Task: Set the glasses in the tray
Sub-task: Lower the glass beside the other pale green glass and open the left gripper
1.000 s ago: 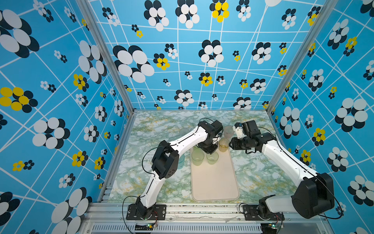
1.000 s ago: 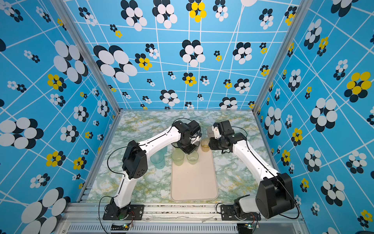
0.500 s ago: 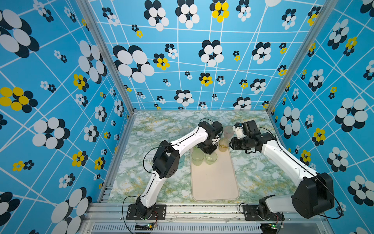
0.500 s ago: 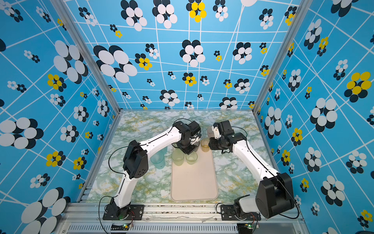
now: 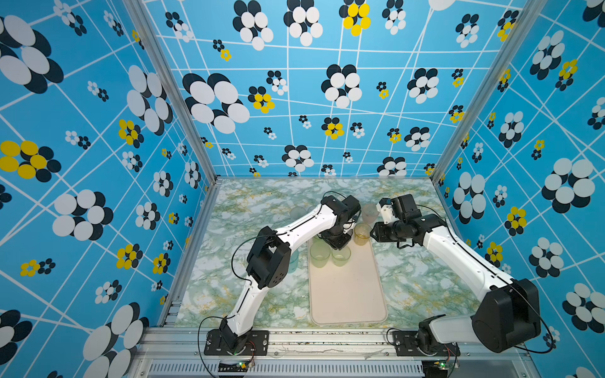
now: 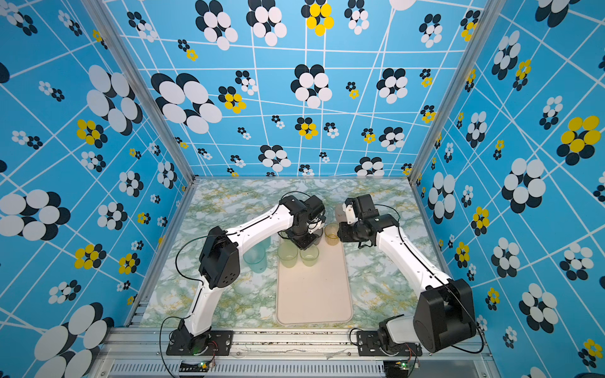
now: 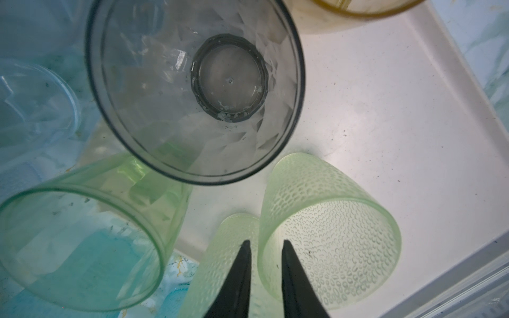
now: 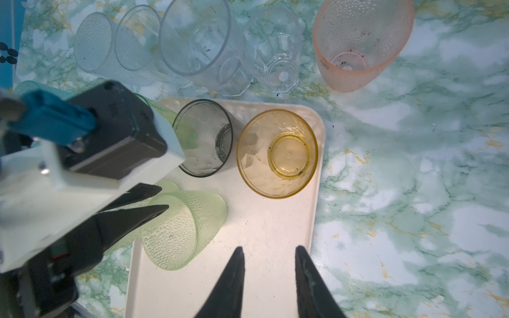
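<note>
Lying lengthwise on a green-veined marble desk (image 5: 262,294), a pale cream tray (image 5: 347,294) with a low rim runs from near to far. Every glass in sight stands upright, mouth up.

On the desk just left of the tray stands a teal glass (image 6: 255,258), partly hidden by the elbow of the left arm (image 5: 268,258). Level with it, on the tray's far half, two glasses stand side by side: the left dimpled green glass (image 7: 217,264) and the right dimpled green glass (image 7: 330,234).

The left end effector (image 7: 265,242) points down at the right one. It is released: its black fingers are slightly apart, one inside the wall and one outside, with a gap showing on each side.

Farther on, along the tray's far edge, a faceted green glass (image 7: 82,234) stands at the left corner. A smoky grey glass (image 7: 192,82) is in the middle and an amber glass (image 8: 278,154) is at the right corner.

The right end effector (image 8: 270,249) hangs just right of the amber glass without touching it, fingers apart, holding nothing.

Beyond the tray, on the far desk, four clear glasses (image 8: 198,41) stand in a row, with a pink glass (image 8: 360,44) to their right.
</note>
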Motion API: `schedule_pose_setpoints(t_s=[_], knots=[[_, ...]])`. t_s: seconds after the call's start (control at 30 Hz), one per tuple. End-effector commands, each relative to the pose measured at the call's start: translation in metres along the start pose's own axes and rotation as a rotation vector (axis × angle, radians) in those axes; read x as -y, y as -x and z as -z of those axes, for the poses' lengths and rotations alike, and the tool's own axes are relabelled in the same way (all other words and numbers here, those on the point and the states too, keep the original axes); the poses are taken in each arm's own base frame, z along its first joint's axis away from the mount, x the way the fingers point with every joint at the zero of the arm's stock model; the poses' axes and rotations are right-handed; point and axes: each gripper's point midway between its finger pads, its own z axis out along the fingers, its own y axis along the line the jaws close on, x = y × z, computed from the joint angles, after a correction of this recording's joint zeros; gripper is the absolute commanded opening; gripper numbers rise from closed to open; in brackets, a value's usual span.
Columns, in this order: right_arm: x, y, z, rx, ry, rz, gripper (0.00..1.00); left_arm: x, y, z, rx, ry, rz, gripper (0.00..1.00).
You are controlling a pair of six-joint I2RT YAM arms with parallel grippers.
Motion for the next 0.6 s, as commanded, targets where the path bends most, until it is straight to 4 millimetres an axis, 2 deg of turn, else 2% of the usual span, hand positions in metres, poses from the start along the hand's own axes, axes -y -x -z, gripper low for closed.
schedule_pose_setpoints(t_s=[0.0, 0.2, 0.57], knots=[[0.004, -0.011, -0.004, -0.038, -0.005, -0.012, 0.33, -0.004, 0.005, 0.005, 0.014, 0.015, -0.01, 0.23], [0.005, -0.011, -0.004, -0.036, -0.01, -0.012, 0.34, -0.004, 0.01, 0.013, 0.051, 0.034, -0.021, 0.24], [0.009, -0.013, -0.004, -0.044, -0.031, -0.01, 0.34, -0.003, 0.019, 0.042, 0.144, 0.064, -0.041, 0.23]])
